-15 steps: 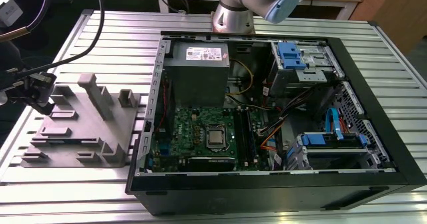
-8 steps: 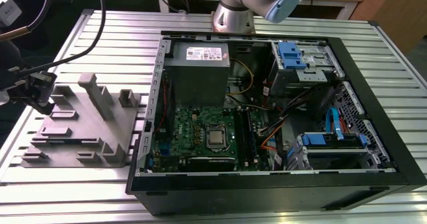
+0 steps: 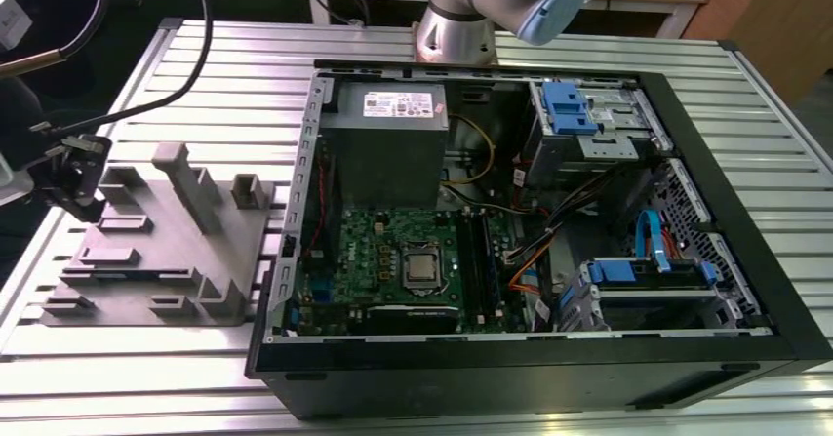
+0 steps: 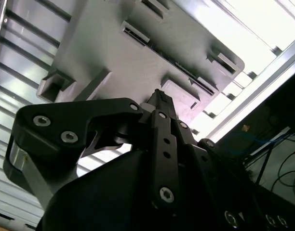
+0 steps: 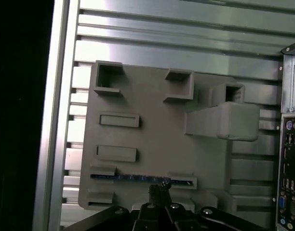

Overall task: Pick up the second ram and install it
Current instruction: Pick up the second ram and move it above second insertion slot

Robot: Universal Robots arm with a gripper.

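The second ram (image 5: 130, 177) is a thin dark stick standing on edge in a slot of the pale grey fixture (image 5: 157, 134). It also shows as a dark strip (image 4: 183, 72) in the second wrist view. My gripper (image 5: 159, 186) hovers just above the stick's middle with its fingers (image 4: 159, 103) pressed together and nothing between them. In the exterior view the gripper (image 3: 76, 194) hangs over the far left side of the fixture (image 3: 170, 251). The green motherboard (image 3: 390, 260) with its black memory slots (image 3: 475, 260) lies inside the open computer case (image 3: 547, 358).
The case stands to the exterior view's right of the fixture on a ribbed metal table (image 3: 143, 377). Tall grey fixture slabs (image 3: 195, 187) rise near the gripper. Cables (image 3: 143, 99) trail to the wrist. The arm's base (image 3: 456, 26) stands behind the case.
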